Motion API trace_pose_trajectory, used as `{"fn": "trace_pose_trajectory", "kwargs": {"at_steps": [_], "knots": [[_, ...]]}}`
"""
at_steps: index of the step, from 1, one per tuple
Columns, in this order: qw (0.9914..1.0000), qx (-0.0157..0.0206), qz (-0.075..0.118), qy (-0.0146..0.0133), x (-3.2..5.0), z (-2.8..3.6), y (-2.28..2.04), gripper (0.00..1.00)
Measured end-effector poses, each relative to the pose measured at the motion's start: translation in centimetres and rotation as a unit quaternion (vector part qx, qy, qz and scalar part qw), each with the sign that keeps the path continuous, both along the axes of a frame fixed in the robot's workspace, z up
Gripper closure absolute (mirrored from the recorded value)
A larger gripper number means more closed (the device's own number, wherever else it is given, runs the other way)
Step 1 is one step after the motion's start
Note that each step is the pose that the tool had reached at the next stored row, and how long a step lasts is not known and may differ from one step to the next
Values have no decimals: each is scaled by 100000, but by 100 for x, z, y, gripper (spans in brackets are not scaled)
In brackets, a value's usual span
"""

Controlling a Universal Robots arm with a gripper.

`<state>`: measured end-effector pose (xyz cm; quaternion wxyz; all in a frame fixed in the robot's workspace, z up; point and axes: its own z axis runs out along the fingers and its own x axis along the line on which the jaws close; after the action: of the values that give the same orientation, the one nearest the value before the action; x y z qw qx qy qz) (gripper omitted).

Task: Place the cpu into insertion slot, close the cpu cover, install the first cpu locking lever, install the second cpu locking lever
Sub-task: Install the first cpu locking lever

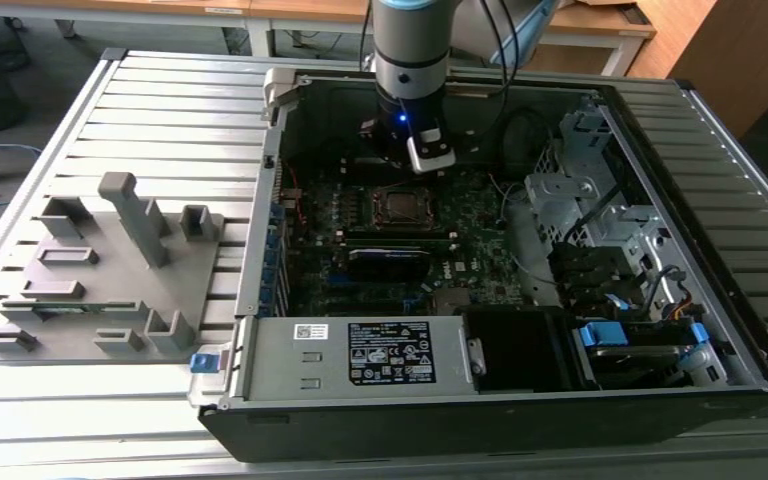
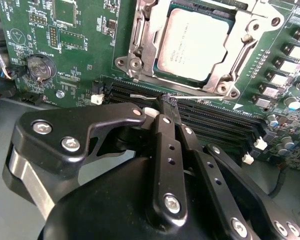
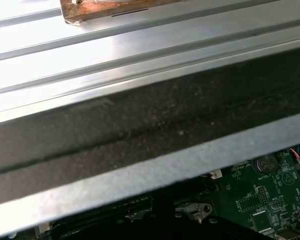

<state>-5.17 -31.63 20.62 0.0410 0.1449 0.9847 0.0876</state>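
The cpu [image 2: 192, 42], with a dull grey top, lies in the insertion slot [image 1: 399, 205] on the green board. The silver cpu cover [image 2: 140, 40] is down around it, framing the chip. A thin silver locking lever [image 2: 142, 94] runs along the socket's edge beside the black memory slots [image 2: 215, 125]. My gripper [image 2: 169, 101] is shut, and its tips meet at the end of this lever. I cannot tell whether the lever is pinched or only touched. In the exterior view the gripper [image 1: 431, 160] hangs just behind the socket inside the computer case.
The open case holds a memory stick [image 1: 387, 262], a power supply [image 1: 357, 355] at the front and a drive cage [image 1: 598, 200] on the exterior view's right. A grey fixture [image 1: 104, 270] stands on the slatted table. A coin battery [image 2: 38, 67] sits on the board.
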Motion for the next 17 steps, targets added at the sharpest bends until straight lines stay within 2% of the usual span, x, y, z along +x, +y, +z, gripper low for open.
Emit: {"fn": "trace_pose_trajectory", "kwargs": {"at_steps": [8,11,17], "knots": [[100000,-17,-134,-41,0,-14,9,89],[100000,-202,-132,-171,0,-32,9,89],[99999,-286,-136,-219,0,-40,12,89]]}}
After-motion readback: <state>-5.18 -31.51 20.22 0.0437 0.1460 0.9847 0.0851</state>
